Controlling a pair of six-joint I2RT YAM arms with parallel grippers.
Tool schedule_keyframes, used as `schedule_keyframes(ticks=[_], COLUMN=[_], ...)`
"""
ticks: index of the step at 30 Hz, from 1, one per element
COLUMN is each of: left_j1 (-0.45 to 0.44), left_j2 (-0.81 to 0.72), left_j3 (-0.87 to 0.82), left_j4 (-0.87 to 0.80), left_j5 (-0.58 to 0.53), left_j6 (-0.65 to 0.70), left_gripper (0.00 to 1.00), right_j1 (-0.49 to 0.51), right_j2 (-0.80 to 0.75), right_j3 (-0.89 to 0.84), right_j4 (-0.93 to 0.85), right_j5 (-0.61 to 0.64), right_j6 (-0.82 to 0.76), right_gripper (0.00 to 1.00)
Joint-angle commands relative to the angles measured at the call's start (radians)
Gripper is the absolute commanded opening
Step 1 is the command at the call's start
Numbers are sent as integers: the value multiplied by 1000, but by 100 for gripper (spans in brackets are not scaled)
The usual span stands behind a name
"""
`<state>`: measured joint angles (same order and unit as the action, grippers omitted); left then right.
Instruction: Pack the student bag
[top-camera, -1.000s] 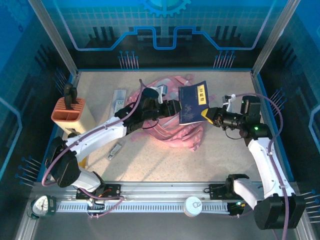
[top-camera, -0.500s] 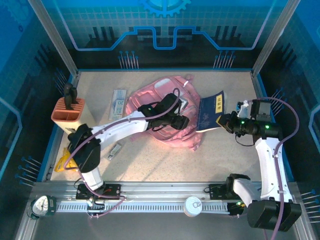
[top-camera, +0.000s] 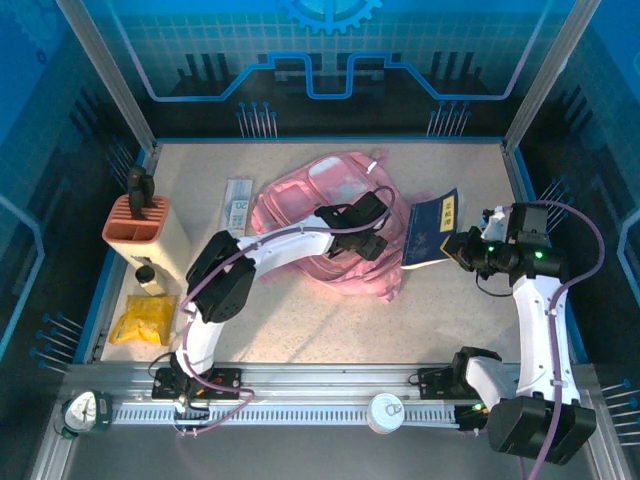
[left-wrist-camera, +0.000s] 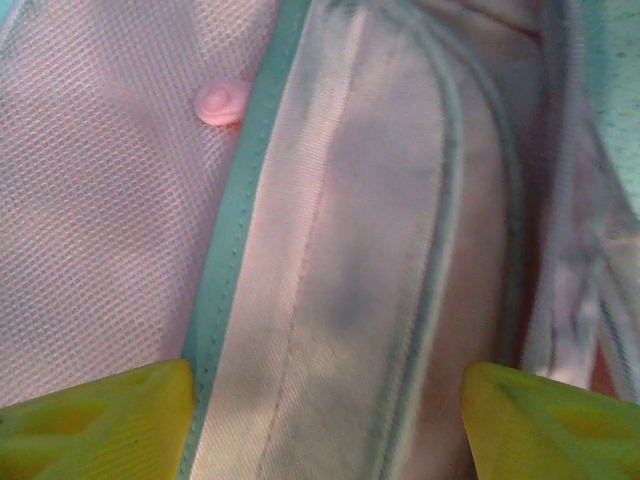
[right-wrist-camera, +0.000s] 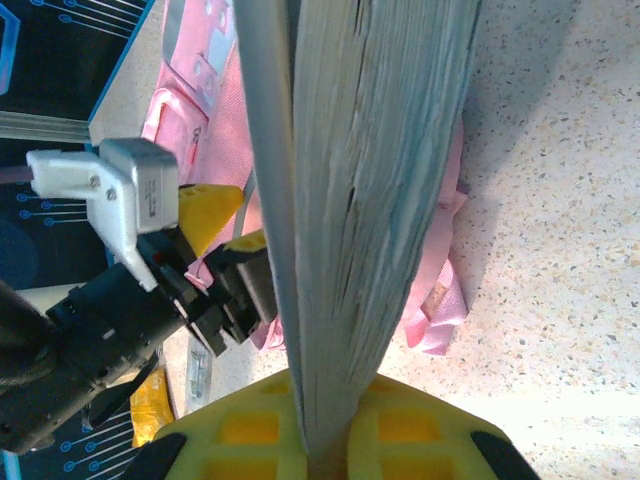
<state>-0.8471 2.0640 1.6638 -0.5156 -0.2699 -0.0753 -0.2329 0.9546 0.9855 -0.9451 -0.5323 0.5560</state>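
Note:
The student bag (top-camera: 318, 200), a large soft pink backpack, lies at the table's centre back. My left gripper (top-camera: 372, 238) hovers over the bag's right side. In the left wrist view its yellow fingertips (left-wrist-camera: 100, 420) stand wide apart and open just above the pink fabric and a teal-edged strap (left-wrist-camera: 330, 250), with nothing held. My right gripper (top-camera: 462, 250) is shut on a dark blue book (top-camera: 432, 230), held on edge just right of the bag. In the right wrist view the book's page edges (right-wrist-camera: 370, 180) run up from between the yellow fingers (right-wrist-camera: 240, 430).
A salmon pen holder box (top-camera: 140, 228) stands at the left, with a small bottle (top-camera: 147, 275) and a yellow packet (top-camera: 142, 318) in front of it. A clear ruler pack (top-camera: 237, 205) lies left of the bag. Bare tabletop (top-camera: 330, 330) lies in front.
My left arm came down over the bag and its jaws opened. My right gripper pulled the blue book rightward off the bag. The bag is less covered.

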Motion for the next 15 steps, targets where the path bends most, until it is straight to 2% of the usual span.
schedule_keyframes(ticks=[1, 4, 11, 15], left_j1=[-1, -2, 0, -1], left_j2=[44, 54, 45, 17], left_j3=[58, 60, 50, 72], left_j4=[-52, -48, -41, -65], left_j5=[-79, -79, -80, -106], left_j6=[7, 8, 35, 66], left_gripper=[70, 63, 30, 15], right_j1=[-16, -16, -15, -16], right_j2=[-4, -2, -4, -4], right_j3=[-8, -22, -36, -40], right_j4=[19, 35, 44, 43], right_j5=[-45, -60, -67, -69], right_j6=[-16, -11, -10, -8], right_gripper=[0, 0, 0, 0])
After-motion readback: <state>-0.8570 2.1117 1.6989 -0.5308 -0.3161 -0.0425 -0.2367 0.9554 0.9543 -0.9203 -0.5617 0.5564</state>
